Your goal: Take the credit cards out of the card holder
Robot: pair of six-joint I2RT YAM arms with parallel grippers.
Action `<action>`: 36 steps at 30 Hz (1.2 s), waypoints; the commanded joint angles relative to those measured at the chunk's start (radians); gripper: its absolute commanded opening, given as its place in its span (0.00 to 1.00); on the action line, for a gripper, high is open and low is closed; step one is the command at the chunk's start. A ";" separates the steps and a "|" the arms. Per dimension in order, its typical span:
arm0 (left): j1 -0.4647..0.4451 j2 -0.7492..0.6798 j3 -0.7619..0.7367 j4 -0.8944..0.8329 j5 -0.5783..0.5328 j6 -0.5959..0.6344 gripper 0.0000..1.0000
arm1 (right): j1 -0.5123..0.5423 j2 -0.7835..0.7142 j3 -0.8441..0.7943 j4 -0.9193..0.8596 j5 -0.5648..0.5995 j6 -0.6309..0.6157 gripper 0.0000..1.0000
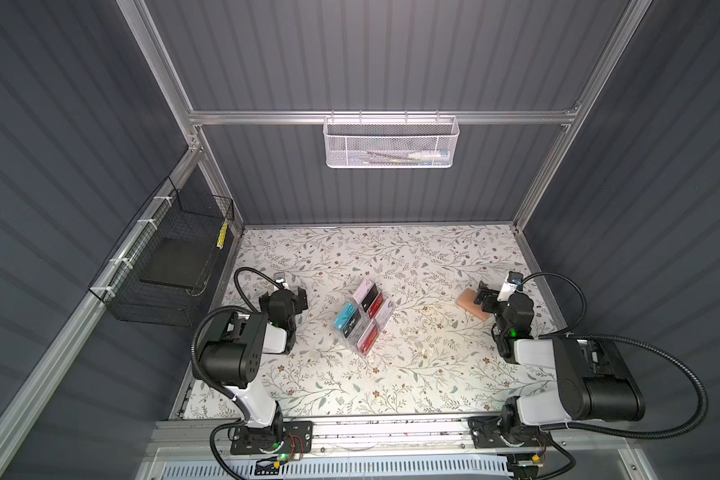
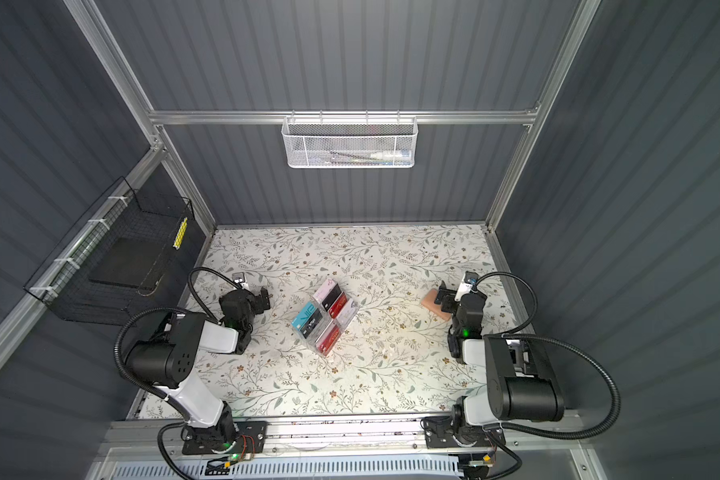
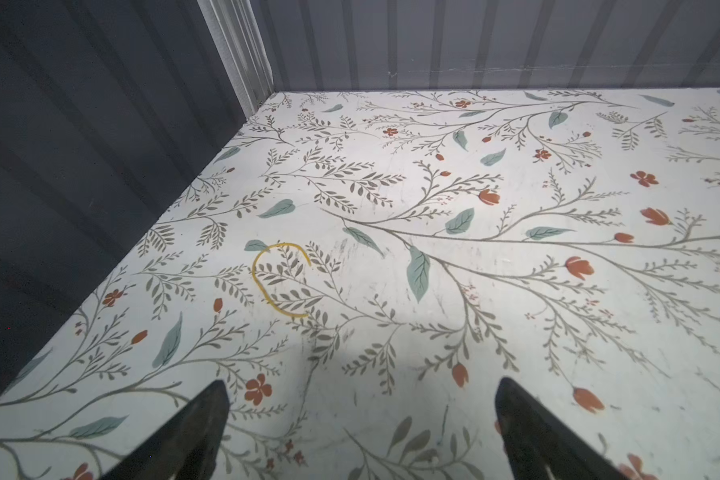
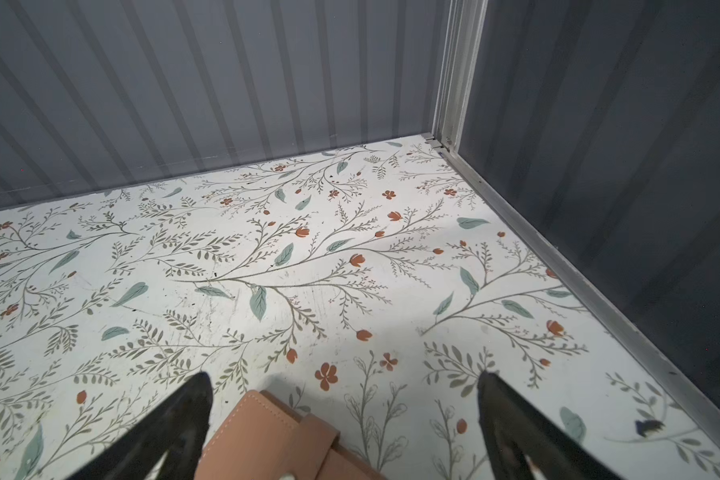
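— Grey ribbed walls (image 1: 371, 62) closed in a floral-print table (image 1: 412, 374), seen in both top views (image 2: 371, 382). What hung on them?

— A black wire basket (image 1: 163, 270) was fixed on the left side and a white mesh basket (image 1: 389, 143) on the rear rail. Two black-and-white arms (image 1: 233, 353) stood at the front edge.

— And at the table's middle?

— A clear acrylic rack (image 1: 385, 311) stood there at a slant. Its tiers were filled with credit cards (image 1: 346, 318) in teal, black, red, pink and white.

— Where was the card holder?

— The tan card holder (image 1: 468, 302) lay flat towards the right side, well apart from the rack. A strap (image 4: 321, 432) crossed its cover in the right wrist view.

— The grippers?

— The right gripper (image 1: 482, 291) sat over the holder with its jaws spread wide. A corner of the holder showed between the fingers (image 4: 192, 415), but whether they touched it could not be told. The left gripper (image 3: 360, 386) hung over bare table on the left, jaws equally spread and gripping nothing.

— The smallest detail?

— A thin yellow curved line (image 3: 281, 278) lay on the print ahead of the left gripper.
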 commanded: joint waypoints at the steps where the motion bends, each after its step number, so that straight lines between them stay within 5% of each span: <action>1: 0.005 0.006 0.002 0.027 0.004 0.018 1.00 | 0.005 0.005 0.013 0.008 -0.003 -0.013 0.99; 20: 0.005 0.005 0.002 0.025 0.007 0.017 1.00 | 0.006 0.004 0.013 0.008 -0.003 -0.014 0.99; 26: 0.005 0.006 0.002 0.025 0.008 0.021 1.00 | 0.019 -0.007 -0.003 0.038 0.079 -0.002 0.99; 31: 0.005 0.005 0.002 0.023 0.010 0.019 1.00 | 0.024 -0.151 0.034 -0.168 0.171 0.023 0.99; 36: -0.004 -0.163 0.052 -0.230 -0.190 -0.062 1.00 | 0.024 -0.295 0.106 -0.431 0.231 0.123 0.99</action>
